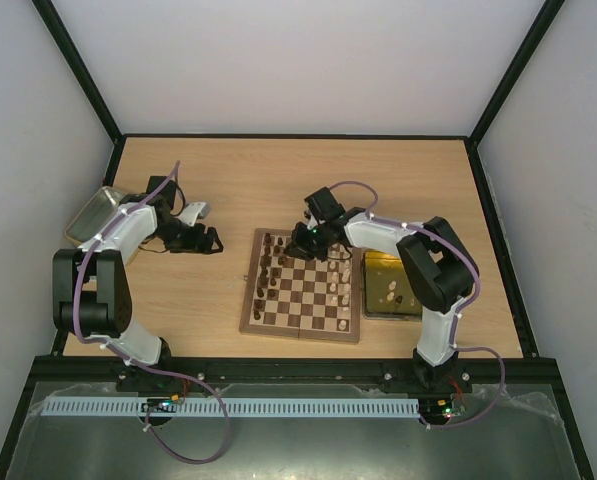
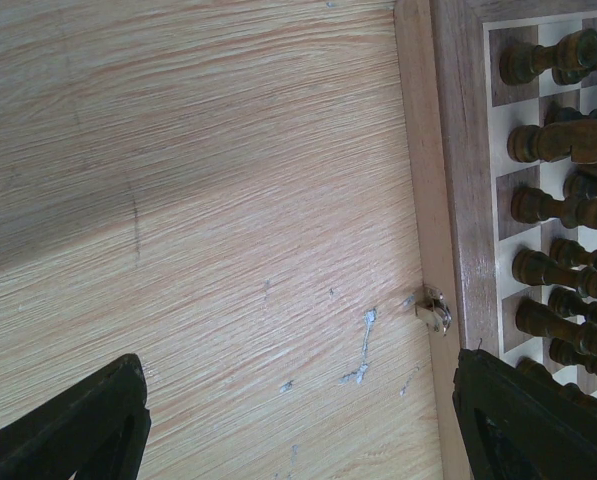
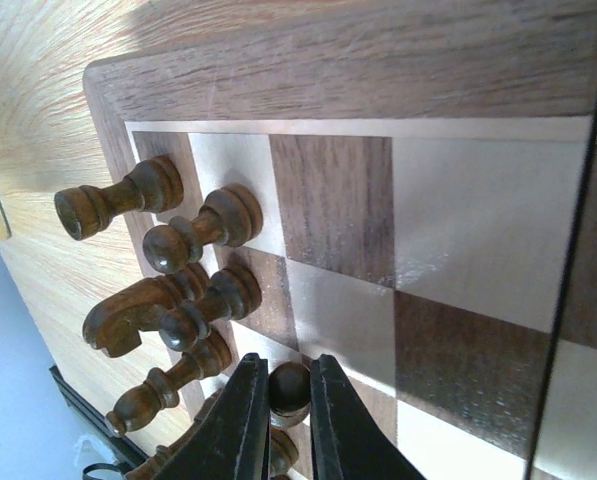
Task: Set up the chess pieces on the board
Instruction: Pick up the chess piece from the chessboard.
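The chessboard (image 1: pixel 300 295) lies at the table's middle. Dark pieces (image 1: pixel 270 268) stand in its two left columns and pale pieces (image 1: pixel 344 280) along its right side. My right gripper (image 1: pixel 306 243) is over the board's far left corner. In the right wrist view it (image 3: pixel 289 392) is shut on the round head of a dark pawn (image 3: pixel 289 385) in the second row, beside a rook (image 3: pixel 118 198), a knight (image 3: pixel 138 312) and other pawns. My left gripper (image 1: pixel 210 240) is open and empty over bare table left of the board; its fingers (image 2: pixel 78 430) frame the tabletop.
A yellowish tray (image 1: pixel 390 300) with a few pale pieces sits against the board's right side. A grey metal tray (image 1: pixel 96 213) lies at the far left. The left wrist view shows the board's border (image 2: pixel 458 200), its metal latch (image 2: pixel 435 308) and dark pieces (image 2: pixel 553 140).
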{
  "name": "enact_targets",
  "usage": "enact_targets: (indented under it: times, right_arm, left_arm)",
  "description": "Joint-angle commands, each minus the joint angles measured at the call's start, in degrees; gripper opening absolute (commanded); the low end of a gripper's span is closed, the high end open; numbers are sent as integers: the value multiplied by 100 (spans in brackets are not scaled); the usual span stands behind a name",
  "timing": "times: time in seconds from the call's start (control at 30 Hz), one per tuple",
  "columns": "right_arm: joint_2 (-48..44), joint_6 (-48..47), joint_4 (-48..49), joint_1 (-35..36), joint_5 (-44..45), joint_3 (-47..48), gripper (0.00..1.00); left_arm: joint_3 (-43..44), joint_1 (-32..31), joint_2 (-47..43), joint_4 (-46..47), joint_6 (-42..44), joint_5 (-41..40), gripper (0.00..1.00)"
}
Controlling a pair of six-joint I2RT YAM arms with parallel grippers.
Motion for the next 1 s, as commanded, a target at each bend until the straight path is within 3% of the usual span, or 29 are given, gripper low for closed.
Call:
enact_targets:
  times: [0.0, 0.97]
  right_arm:
    - [-187, -214, -469, -41, 358, 163, 8]
    - [-422, -865, -1660, -46, 1219, 1130, 6]
  left_arm:
    - [-41, 30, 60, -73, 9, -9, 84]
    - [-47, 30, -28, -46, -16, -35, 84]
